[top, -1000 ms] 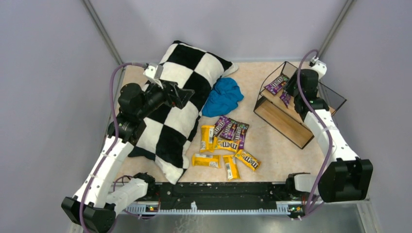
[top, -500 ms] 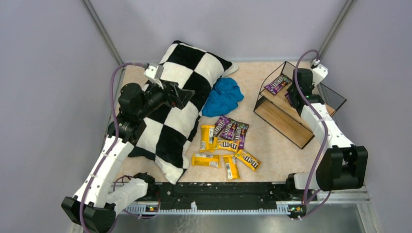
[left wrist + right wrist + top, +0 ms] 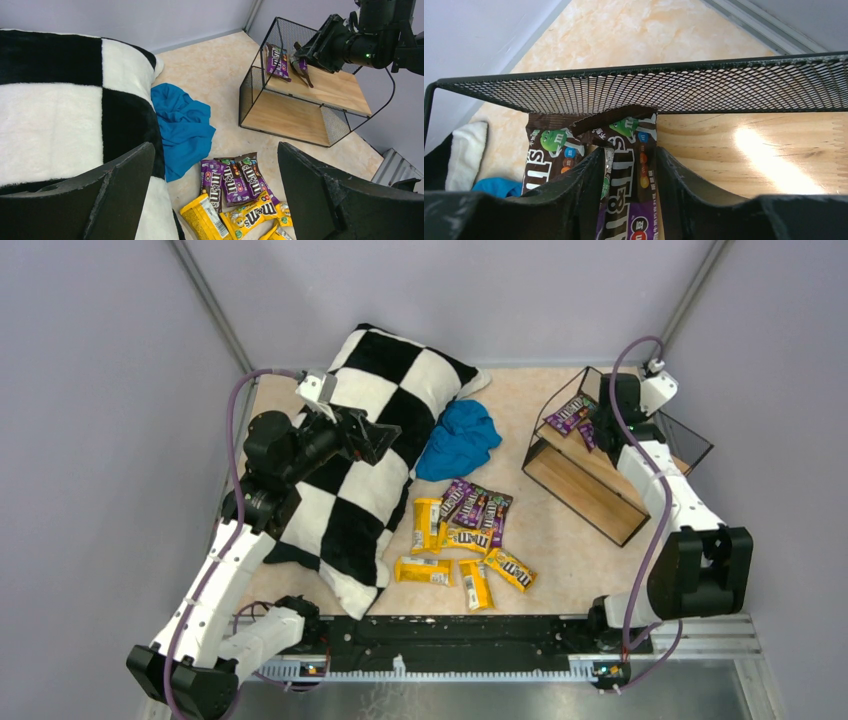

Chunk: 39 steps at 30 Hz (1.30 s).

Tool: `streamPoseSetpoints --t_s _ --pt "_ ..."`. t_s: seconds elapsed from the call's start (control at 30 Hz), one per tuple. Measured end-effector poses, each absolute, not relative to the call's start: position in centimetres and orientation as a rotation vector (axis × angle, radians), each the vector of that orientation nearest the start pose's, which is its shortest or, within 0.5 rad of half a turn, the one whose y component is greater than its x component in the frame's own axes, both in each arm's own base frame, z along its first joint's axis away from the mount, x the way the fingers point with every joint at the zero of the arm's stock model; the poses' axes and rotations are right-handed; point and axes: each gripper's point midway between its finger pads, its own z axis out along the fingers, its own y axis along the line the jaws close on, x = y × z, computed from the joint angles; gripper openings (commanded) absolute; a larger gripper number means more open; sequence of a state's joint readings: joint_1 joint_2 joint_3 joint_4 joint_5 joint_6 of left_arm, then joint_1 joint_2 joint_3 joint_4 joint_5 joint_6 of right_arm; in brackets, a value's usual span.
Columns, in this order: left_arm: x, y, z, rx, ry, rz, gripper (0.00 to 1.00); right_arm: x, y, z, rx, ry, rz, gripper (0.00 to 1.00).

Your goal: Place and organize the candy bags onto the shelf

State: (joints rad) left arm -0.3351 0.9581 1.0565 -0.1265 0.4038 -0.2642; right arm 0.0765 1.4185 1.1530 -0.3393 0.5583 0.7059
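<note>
The shelf (image 3: pixel 585 490) stands at the back right, a wire frame with wooden boards. One purple candy bag (image 3: pixel 568 412) lies flat on its top board (image 3: pixel 749 145). My right gripper (image 3: pixel 592 428) is over that board, partly open around a second purple candy bag (image 3: pixel 629 165) that stands on edge just beside the lying one (image 3: pixel 546 150). Several yellow and purple candy bags (image 3: pixel 470 530) lie in a loose pile on the table's middle. My left gripper (image 3: pixel 380 440) hovers open over the pillow, nothing between its fingers.
A large black-and-white checkered pillow (image 3: pixel 370 430) covers the left half of the table. A crumpled blue cloth (image 3: pixel 458 438) lies between it and the shelf. The shelf's mesh side wall (image 3: pixel 674 87) rises just beyond the standing bag.
My right wrist has shifted a little toward the back left of the shelf top, bringing the standing bag closer to the lying one. The left arm has not moved.
</note>
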Motion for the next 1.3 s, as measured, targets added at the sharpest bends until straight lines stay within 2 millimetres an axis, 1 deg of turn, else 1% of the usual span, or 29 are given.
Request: streamPoseSetpoints --t_s 0.07,0.13,0.23,0.37,0.47,0.53,0.6,0.67,0.7,0.73,0.8,0.87,0.9,0.93,0.97,1.0,1.03,1.1,1.13,1.17,1.23,1.27,1.3 --pt "29.1 -18.5 36.7 0.380 1.609 -0.783 0.98 41.3 -3.7 20.7 0.921 1.865 -0.124 0.55" --pt "29.1 -18.5 36.7 0.380 1.609 -0.783 0.98 41.2 -3.3 20.9 0.902 1.878 -0.107 0.58" --pt "29.1 -18.5 36.7 0.380 1.609 -0.783 0.98 40.9 -3.0 21.9 0.871 1.875 -0.080 0.65" --pt "29.1 -18.5 36.7 0.380 1.609 -0.783 0.98 40.1 -2.0 24.7 0.779 1.854 -0.012 0.80" --pt "29.1 -18.5 36.7 0.380 1.609 -0.783 0.98 38.9 -0.7 27.4 0.637 1.837 0.059 0.86" --pt "29.1 -18.5 36.7 0.380 1.609 -0.785 0.98 37.7 0.6 29.0 0.519 1.830 0.114 0.91" --pt "29.1 -18.6 36.7 0.380 1.610 -0.789 0.98 36.3 2.4 30.7 0.375 1.815 0.178 0.93" --pt "29.1 -18.6 36.7 0.378 1.610 -0.791 0.98 34.7 5.1 31.9 0.218 1.804 0.251 0.94" --pt "29.0 -18.6 36.7 0.379 1.611 -0.793 0.98 33.7 7.0 32.3 0.126 1.801 0.296 0.94" --pt "29.0 -18.7 36.7 0.378 1.611 -0.798 0.98 32.5 9.7 32.4 0.007 1.802 0.361 0.94" --pt "28.9 -18.8 36.7 0.380 1.612 -0.809 0.99 30.0 14.8 31.2 -0.195 1.830 0.475 0.94" --pt "28.8 -18.9 36.7 0.385 1.611 -0.819 0.98 27.3 19.6 29.0 -0.369 1.877 0.576 0.95" --pt "28.8 -18.9 36.7 0.386 1.612 -0.821 0.98 25.6 22.3 27.0 -0.467 1.920 0.621 0.95" --pt "28.8 -19.0 36.7 0.388 1.611 -0.824 0.98 24.3 23.9 25.5 -0.534 1.952 0.649 0.95" --pt "28.8 -19.0 36.7 0.388 1.613 -0.825 0.98 22.6 25.9 22.9 -0.627 2.009 0.661 0.95" --pt "28.9 -19.0 36.6 0.388 1.614 -0.825 0.99 21.2 27.2 20.3 -0.700 2.070 0.651 0.95" --pt "28.9 -19.0 36.6 0.387 1.616 -0.824 0.98 19.8 28.0 17.5 -0.773 2.139 0.611 0.94" --pt "28.9 -19.0 36.5 0.387 1.617 -0.824 0.98 17.9 28.1 12.8 -0.862 2.264 0.511 0.93" --pt "28.9 -19.0 36.5 0.386 1.617 -0.824 0.98 17.4 27.9 11.3 -0.879 2.311 0.465 0.93" --pt "28.9 -19.0 36.5 0.386 1.616 -0.823 0.98 17.3 27.3 9.8 -0.862 2.361 0.402 0.92" --pt "29.0 -19.0 36.5 0.385 1.617 -0.822 0.98 17.8 26.2 8.2 -0.789 2.427 0.319 0.90" --pt "29.0 -19.0 36.5 0.384 1.617 -0.821 0.98 18.1 25.8 7.8 -0.742 2.448 0.305 0.88" --pt "29.0 -19.0 36.5 0.384 1.617 -0.820 0.98 18.3 25.4 7.5 -0.696 2.466 0.298 0.84"
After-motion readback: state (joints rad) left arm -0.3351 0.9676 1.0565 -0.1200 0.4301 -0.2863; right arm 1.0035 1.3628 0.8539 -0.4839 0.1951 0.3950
